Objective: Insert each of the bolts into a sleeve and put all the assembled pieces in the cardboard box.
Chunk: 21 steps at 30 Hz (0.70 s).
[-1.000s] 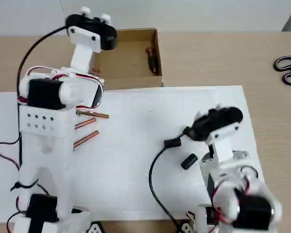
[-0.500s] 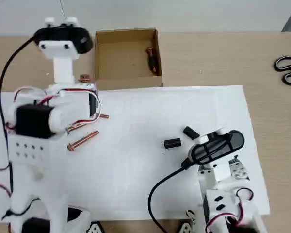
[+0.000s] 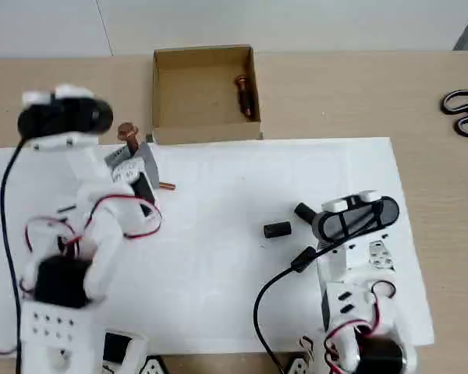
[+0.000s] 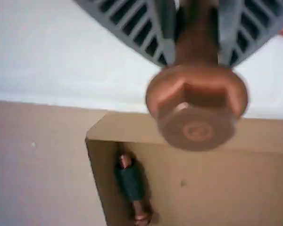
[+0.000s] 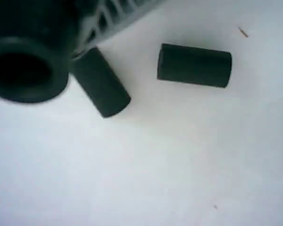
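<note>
My left gripper [image 4: 195,28] is shut on a copper bolt [image 4: 196,106], whose hex head points toward the cardboard box [image 4: 146,133]. From above, the bolt [image 3: 127,132] sticks out of that gripper [image 3: 136,162] just left of the box [image 3: 161,93]. One assembled bolt-and-sleeve piece [image 3: 246,97] lies inside the box along its right wall, also seen as the piece [image 4: 131,187]. My right gripper [image 5: 52,44] is shut on a black sleeve [image 5: 28,70] with its open end facing the camera. Two loose sleeves [image 5: 101,89] [image 5: 194,65] lie on the white sheet close by, also seen from above [image 3: 304,212] [image 3: 277,230].
The tip of another bolt [image 3: 168,186] pokes out from under the left arm. A white sheet [image 3: 218,265] covers the table's middle. Scissors [image 3: 464,111] lie at the far right. The right arm's black cable [image 3: 277,284] loops over the sheet.
The left arm has swung left, away from the box, with the bolt held. The right arm is about where it was, beside the two loose sleeves.
</note>
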Motion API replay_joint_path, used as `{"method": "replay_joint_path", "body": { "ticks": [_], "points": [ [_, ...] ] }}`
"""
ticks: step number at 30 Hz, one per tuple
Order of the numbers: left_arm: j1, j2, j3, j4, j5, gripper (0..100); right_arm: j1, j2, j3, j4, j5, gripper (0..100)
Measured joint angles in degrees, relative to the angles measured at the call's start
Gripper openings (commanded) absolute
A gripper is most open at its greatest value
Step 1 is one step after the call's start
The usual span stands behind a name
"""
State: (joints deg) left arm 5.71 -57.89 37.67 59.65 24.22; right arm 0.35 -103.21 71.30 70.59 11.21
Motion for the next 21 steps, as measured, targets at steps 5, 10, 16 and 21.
{"method": "replay_joint_path", "body": {
  "ticks": [5,10,16,21],
  "points": [
    [0.0,-8.0,10.7,-6.7,2.5,1,-5.5,0.0,4.7,-3.8,-0.9,0.2],
    [0.0,-13.2,17.6,-10.2,4.4,1,-13.0,0.0,9.1,-10.5,-3.1,0.2],
    [0.2,-17.4,18.1,-10.4,7.9,1,-20.1,0.0,11.6,-16.4,-7.8,0.2],
    [4.6,-20.7,18.1,-10.4,11.6,1,-27.0,0.0,11.6,-16.9,-11.0,0.2]
  ]
}}
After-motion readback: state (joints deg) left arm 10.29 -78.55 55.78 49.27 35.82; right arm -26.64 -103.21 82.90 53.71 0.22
